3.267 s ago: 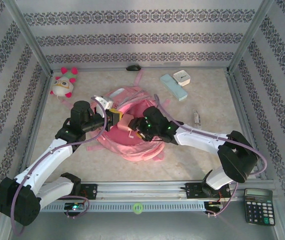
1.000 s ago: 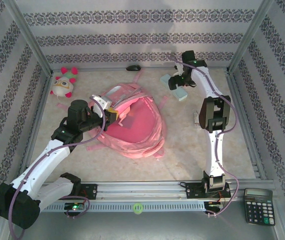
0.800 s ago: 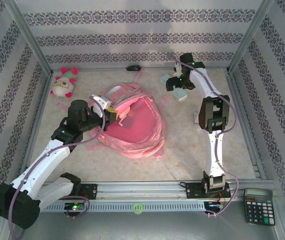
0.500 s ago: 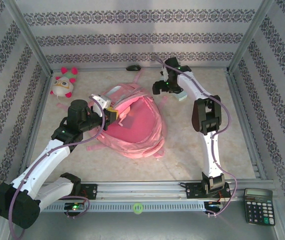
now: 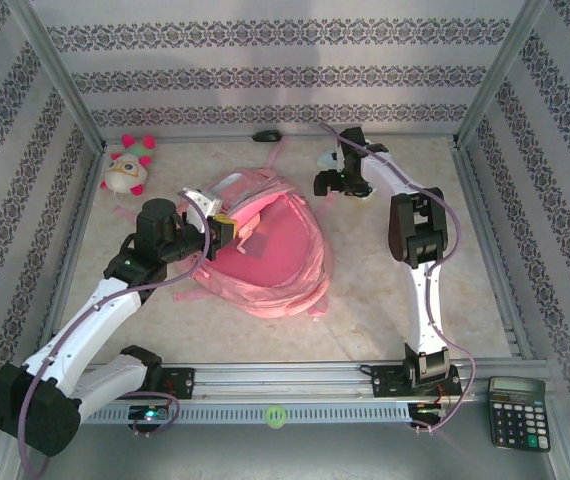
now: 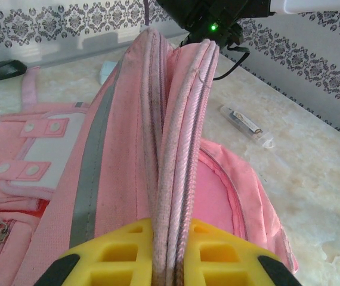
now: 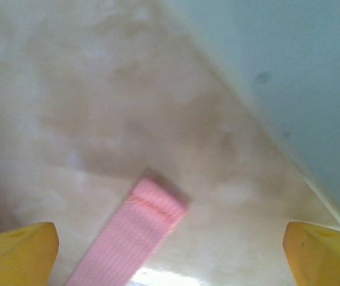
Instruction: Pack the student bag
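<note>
The pink student bag (image 5: pixel 270 255) lies open in the middle of the table. My left gripper (image 5: pixel 221 234) is shut on its zippered rim and holds that edge up. In the left wrist view the yellow fingers (image 6: pixel 113 256) pinch the piped rim of the bag (image 6: pixel 176 149) between them. My right gripper (image 5: pixel 324 184) stands open low over the table at the back, just right of the bag's top. In the right wrist view its fingertips (image 7: pixel 21 244) are spread wide, with the end of a pink strap (image 7: pixel 137 229) lying flat between them, untouched.
A white-and-pink plush toy (image 5: pixel 128 166) sits at the back left and a black mouse (image 5: pixel 266 135) by the back wall. A pale blue case (image 5: pixel 329 157) is partly under my right arm. A small clear tube (image 6: pixel 246 124) lies right of the bag. A calculator (image 5: pixel 517 410) rests outside the frame.
My right arm has swung right and back from over the bag, toward the pale blue case, and come down near the bag's strap, still open. The left gripper and the bag's rim have not moved.
</note>
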Action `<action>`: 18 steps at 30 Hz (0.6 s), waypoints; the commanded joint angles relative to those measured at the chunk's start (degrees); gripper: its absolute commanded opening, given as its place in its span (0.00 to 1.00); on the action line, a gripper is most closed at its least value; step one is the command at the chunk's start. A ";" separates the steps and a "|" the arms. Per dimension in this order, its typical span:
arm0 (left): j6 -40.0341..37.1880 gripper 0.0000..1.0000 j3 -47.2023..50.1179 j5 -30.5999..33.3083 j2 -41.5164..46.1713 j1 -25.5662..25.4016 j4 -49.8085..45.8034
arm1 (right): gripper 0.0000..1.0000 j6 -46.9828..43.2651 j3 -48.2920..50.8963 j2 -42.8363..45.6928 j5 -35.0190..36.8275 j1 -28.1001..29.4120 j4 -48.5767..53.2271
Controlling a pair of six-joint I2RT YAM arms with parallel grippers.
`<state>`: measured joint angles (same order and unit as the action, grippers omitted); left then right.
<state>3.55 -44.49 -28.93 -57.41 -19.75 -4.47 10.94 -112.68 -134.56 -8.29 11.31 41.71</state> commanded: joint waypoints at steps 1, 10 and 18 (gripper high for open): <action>1.50 0.00 -1.23 -2.11 0.02 0.41 6.14 | 0.97 2.09 -0.32 -0.21 3.19 -1.70 0.35; 1.22 0.00 -1.77 -2.59 -1.15 0.45 6.14 | 0.98 -2.48 -4.84 -0.70 4.87 -4.02 5.42; 1.64 0.00 -1.45 -2.70 -1.46 0.47 7.02 | 0.98 7.98 -7.38 0.88 5.15 -7.19 4.67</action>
<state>4.12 -44.49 -29.98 -58.78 -19.75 -3.46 13.02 -116.73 -135.33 -4.75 6.22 45.39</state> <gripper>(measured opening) 0.123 0.980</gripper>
